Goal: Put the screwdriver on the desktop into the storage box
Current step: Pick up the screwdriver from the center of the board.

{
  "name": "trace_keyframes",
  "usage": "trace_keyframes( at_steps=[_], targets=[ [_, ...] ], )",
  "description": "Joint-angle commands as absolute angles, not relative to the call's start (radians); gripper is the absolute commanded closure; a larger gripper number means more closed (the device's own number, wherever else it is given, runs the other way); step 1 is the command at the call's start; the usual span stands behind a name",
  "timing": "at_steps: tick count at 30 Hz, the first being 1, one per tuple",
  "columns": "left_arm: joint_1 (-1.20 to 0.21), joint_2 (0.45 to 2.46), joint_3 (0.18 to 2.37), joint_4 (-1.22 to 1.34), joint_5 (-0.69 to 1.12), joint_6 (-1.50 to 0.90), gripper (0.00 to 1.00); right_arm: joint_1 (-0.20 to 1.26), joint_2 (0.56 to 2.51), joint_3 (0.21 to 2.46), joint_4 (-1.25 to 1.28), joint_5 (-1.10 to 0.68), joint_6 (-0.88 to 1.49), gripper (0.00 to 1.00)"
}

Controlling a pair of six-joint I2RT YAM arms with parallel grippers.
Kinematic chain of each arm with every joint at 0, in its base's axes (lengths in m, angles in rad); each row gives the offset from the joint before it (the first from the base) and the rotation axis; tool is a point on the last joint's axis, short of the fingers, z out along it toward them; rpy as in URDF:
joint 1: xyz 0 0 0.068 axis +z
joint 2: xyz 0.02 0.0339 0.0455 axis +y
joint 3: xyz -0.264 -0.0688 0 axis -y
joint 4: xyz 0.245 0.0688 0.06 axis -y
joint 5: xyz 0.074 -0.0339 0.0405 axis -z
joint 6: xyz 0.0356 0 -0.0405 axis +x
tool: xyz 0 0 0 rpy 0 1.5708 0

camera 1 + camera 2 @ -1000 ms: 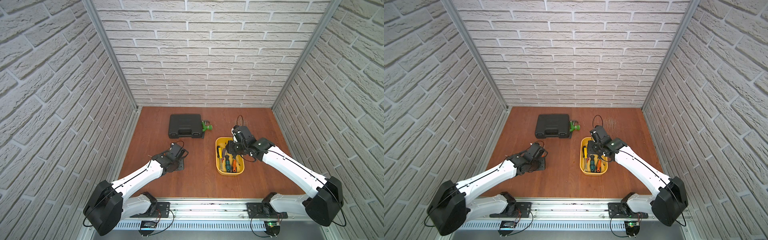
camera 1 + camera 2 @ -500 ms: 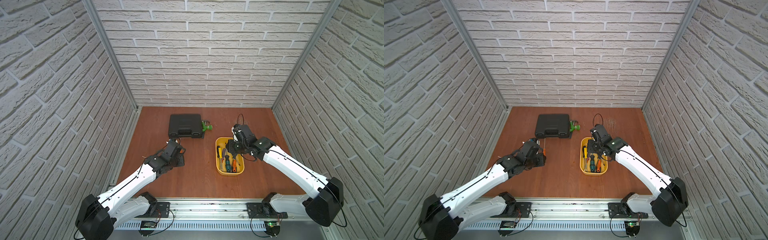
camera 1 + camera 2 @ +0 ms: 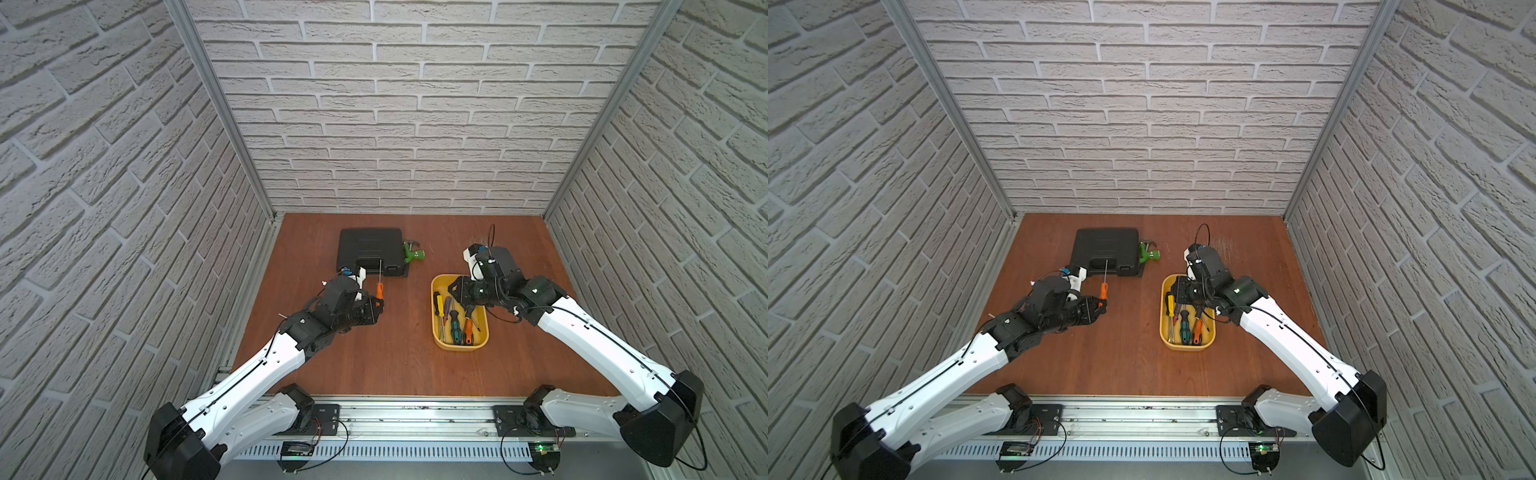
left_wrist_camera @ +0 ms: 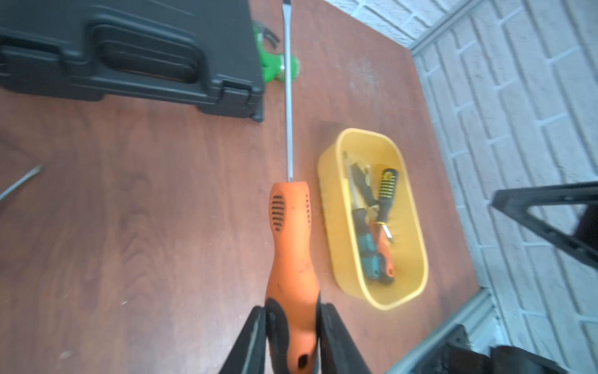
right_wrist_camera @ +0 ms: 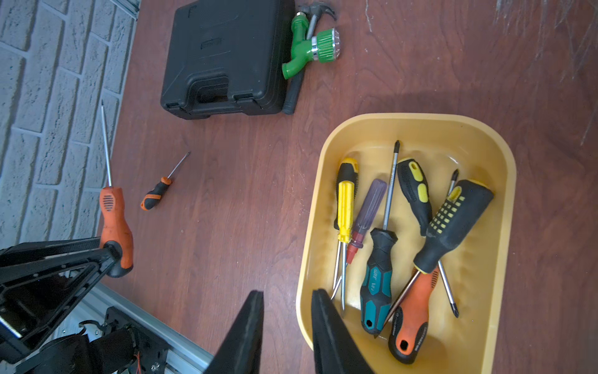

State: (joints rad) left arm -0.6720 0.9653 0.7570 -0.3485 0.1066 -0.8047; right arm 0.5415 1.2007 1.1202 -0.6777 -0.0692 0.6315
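The left gripper clamped an orange-handled screwdriver above the desktop; the right gripper, jaws narrowly apart and empty, hovered above the yellow storage box.

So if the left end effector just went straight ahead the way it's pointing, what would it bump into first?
Probably the yellow storage box: the left end effector holds an orange screwdriver and points toward it in both top views. Height is unclear, so it might pass over.

Orange screwdriver, yellow storage box
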Motion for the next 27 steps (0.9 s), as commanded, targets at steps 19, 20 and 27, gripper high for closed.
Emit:
trace_keyframes(
  at_steps=[19,20,27],
  targets=[
    [-0.87,1.135,0.772,0.067,0.106,-0.89,1.0,0.549,1.088,1.021,-0.486,-0.201,0.667,0.68],
    [-0.881,1.143,0.77,0.074,0.102,-0.89,1.0,0.549,1.085,1.011,-0.469,-0.213,0.674,0.68],
    [-0.909,1.2,0.757,0.154,0.104,-0.92,1.0,0.553,1.082,0.984,-0.411,-0.251,0.696,0.62]
  ],
)
